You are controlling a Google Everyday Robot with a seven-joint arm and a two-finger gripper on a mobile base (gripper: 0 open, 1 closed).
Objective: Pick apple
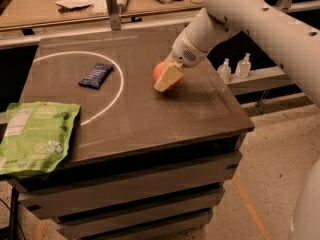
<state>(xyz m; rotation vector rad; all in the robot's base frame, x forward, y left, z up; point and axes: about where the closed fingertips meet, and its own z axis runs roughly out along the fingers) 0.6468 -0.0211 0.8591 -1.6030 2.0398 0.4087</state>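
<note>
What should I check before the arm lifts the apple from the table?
1. Gripper at the apple: ok, it is right at the apple and partly covers it.
2. Hold on the apple secure: cannot tell.
3. Apple resting on the table: ok, not yet lifted.
4. Blue snack bar out of the way: ok, it lies apart, inside the white circle.
5. Green bag out of the way: ok, it lies at the table's edge, away from the apple.

The cream gripper (166,80) on its white arm (260,19) sits at the reddish-orange apple (159,71) on the dark brown table (165,119) — near it a thin white arc (122,81) rings a dark blue packet (96,75), and farther off lies a green-and-white bag (35,136).
</note>
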